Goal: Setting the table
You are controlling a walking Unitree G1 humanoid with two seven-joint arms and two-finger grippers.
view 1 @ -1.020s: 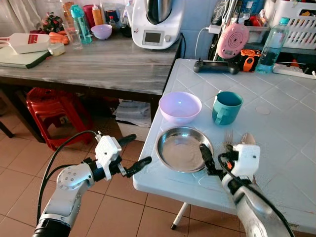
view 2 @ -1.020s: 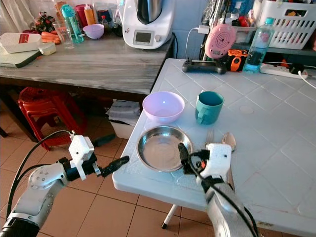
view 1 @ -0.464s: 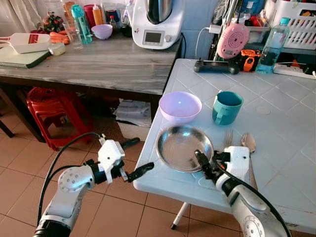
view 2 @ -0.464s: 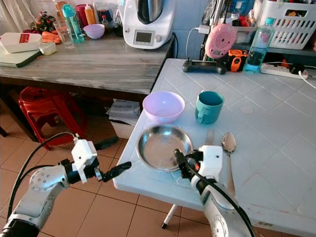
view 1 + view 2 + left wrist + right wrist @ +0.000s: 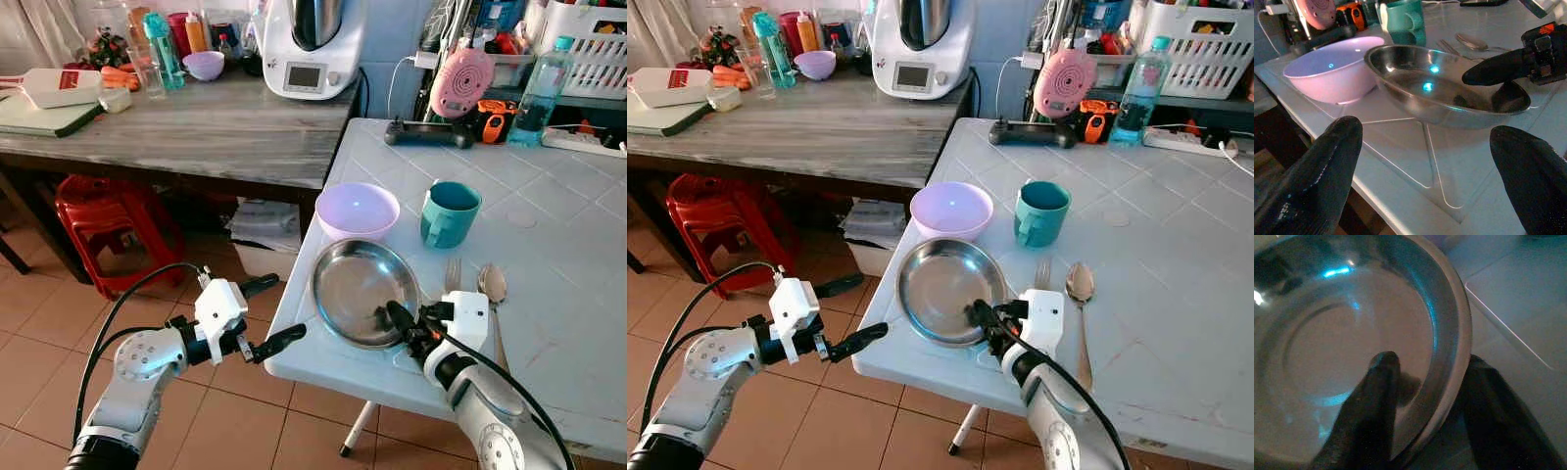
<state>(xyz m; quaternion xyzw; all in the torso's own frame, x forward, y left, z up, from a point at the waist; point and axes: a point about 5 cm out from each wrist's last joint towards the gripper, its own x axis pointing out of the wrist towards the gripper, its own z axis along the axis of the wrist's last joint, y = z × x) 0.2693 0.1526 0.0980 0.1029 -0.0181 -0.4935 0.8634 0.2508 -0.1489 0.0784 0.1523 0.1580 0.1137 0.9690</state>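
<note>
Right gripper (image 5: pixel 404 327) clamped on the near rim of the steel plate (image 5: pixel 358 286) — one finger inside the dish, one outside under the lip, as seen in the right wrist view. Plate tilted, near edge low over the white table (image 5: pixel 558 225), far edge raised beside the pink bowl (image 5: pixel 357 210). Teal mug (image 5: pixel 449 212) just behind and to the right; fork (image 5: pixel 452 274) and spoon (image 5: pixel 492 285) lying on the table to the right of the plate.

Left gripper (image 5: pixel 266 313) spread wide and empty, hovering off the table's left edge over the tiled floor (image 5: pixel 39 304), pointed toward the plate.

Probably mid-way through shifting the plate to its place. To do it well: keep the pinch firm on the rim, since thin polished steel likely slips under a two-finger hold. Lift just enough to clear the surface, level the dish before travel, and move slowly — a swinging far edge could knock the bowl. Steer away from the cutlery. Set down flat, well in from the table's edge, and only then release. Best to hold the left gripper clear unless support underneath is needed.
</note>
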